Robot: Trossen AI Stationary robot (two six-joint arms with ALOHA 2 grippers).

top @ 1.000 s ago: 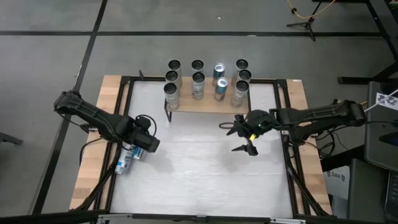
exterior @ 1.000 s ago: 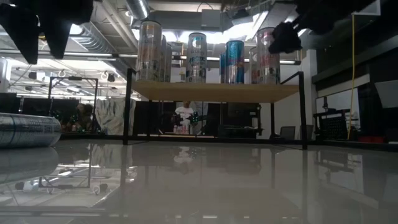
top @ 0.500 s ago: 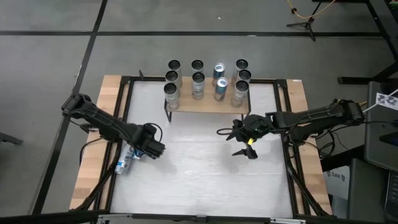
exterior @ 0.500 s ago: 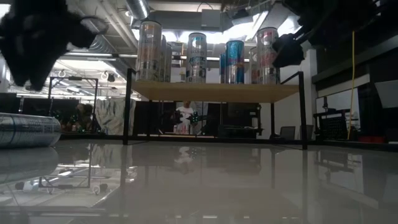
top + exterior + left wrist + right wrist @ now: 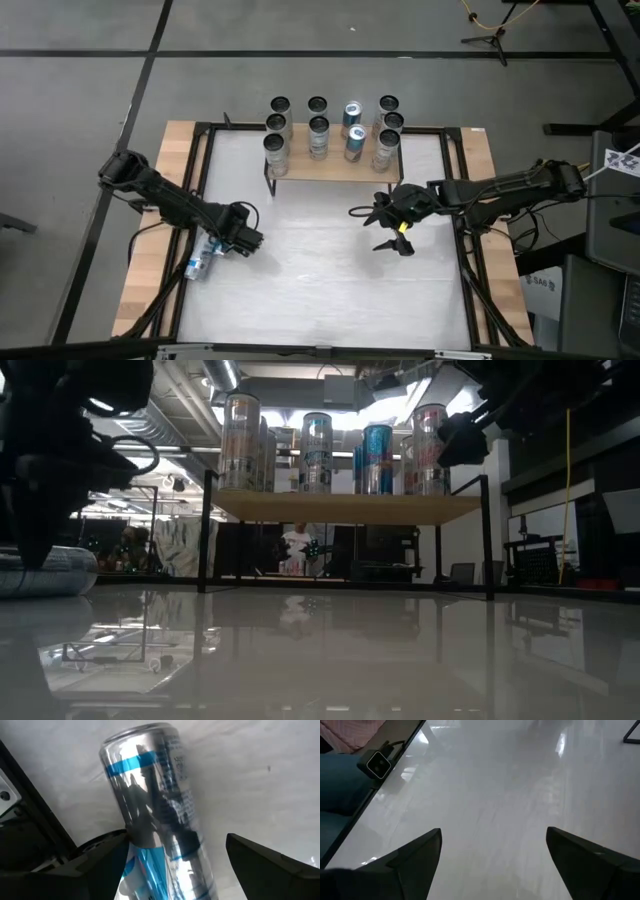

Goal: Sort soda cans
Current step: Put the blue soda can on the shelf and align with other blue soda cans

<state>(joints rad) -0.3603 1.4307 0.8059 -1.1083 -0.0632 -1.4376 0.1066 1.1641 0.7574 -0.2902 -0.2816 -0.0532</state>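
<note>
Soda cans, as far as I can count: ten upright on the shelf [image 5: 330, 168] at the table's far edge, and one lying can [image 5: 155, 815] by the left edge, between the spread, empty fingers of the left gripper [image 5: 222, 244]. It looks light, thin-walled, slick and apt to roll, so grip it gently across mid-body. The right gripper [image 5: 377, 227] hangs wide and empty right of centre.

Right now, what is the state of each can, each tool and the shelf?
Lying can: on its side on the table, between the open fingers, not gripped.
Shelf cans: upright.
Shelf: loaded.
Left tool: open, at the lying can.
Right tool: open, empty.
</note>
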